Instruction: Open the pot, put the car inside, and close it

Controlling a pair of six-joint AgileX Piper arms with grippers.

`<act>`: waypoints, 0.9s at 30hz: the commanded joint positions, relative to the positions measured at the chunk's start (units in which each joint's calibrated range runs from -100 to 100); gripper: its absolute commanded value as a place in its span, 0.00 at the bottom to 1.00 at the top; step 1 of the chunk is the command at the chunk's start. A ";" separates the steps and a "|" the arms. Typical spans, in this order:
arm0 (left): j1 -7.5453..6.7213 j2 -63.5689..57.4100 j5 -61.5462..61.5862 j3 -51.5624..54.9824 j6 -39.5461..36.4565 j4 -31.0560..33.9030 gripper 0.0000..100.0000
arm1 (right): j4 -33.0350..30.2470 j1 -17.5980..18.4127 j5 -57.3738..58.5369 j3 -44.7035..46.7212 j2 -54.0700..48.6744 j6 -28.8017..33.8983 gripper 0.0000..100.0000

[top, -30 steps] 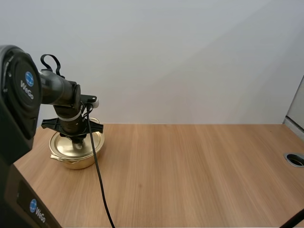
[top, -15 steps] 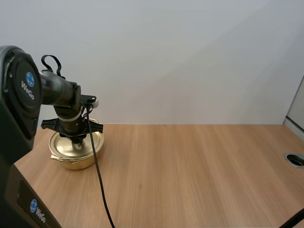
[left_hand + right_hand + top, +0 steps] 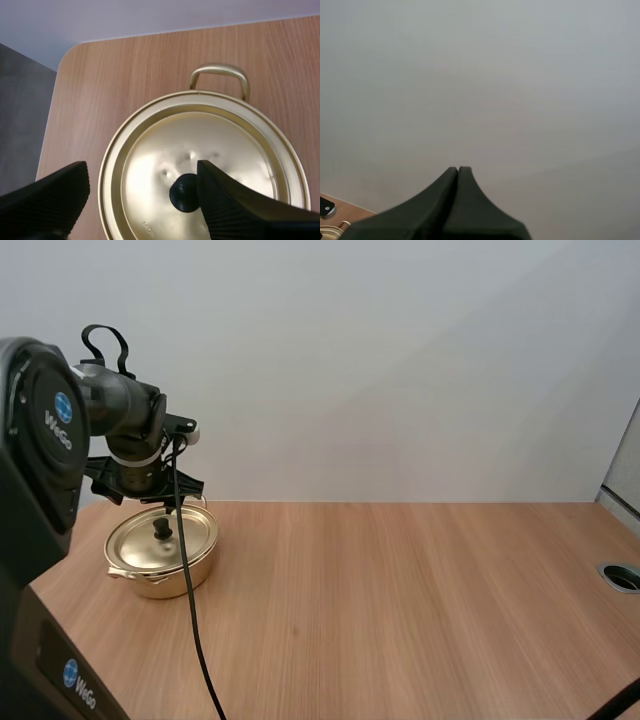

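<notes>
The pot [image 3: 168, 574] stood at the far left of the table [image 3: 400, 600], close to the wall, and its lid [image 3: 225, 150] sat squarely on it, covering the opening. The left gripper [image 3: 142, 168] hung just above the lid with its two fingers spread wide and nothing between them. The lid's black knob [image 3: 184, 192] lay below the gap, just beside the right-hand finger [image 3: 235, 205], and the fingers were clear of it. There was one pot, one lid and one knob, and one looped handle [image 3: 220, 71] showed on the pot's far side. Well away, at the table's right edge, was one round hole [image 3: 622, 575] with a grey rim. The right gripper [image 3: 458, 171] faced the plain wall, its fingers pressed together into a single dark wedge, holding nothing.
</notes>
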 commanded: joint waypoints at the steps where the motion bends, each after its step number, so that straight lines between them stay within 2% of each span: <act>1: -0.02 -0.50 1.88 -2.11 -0.04 0.04 1.00 | -0.01 -0.02 0.00 0.00 0.08 0.00 0.00; 6: -0.02 -2.10 1.88 -4.49 -0.04 1.69 1.00 | -0.01 -0.02 0.00 0.00 0.08 0.00 0.00; 12: -0.02 -4.17 -0.46 -4.49 0.65 10.27 1.00 | -0.01 -0.02 0.00 0.00 0.08 0.00 0.00; 22: -0.02 -4.36 0.66 -4.49 0.09 12.26 1.00 | -0.01 -0.02 0.00 0.00 0.08 0.00 0.00; 27: -0.02 -4.51 -0.72 -4.49 5.12 13.24 1.00 | -0.22 -0.02 0.00 0.00 -0.23 0.07 0.00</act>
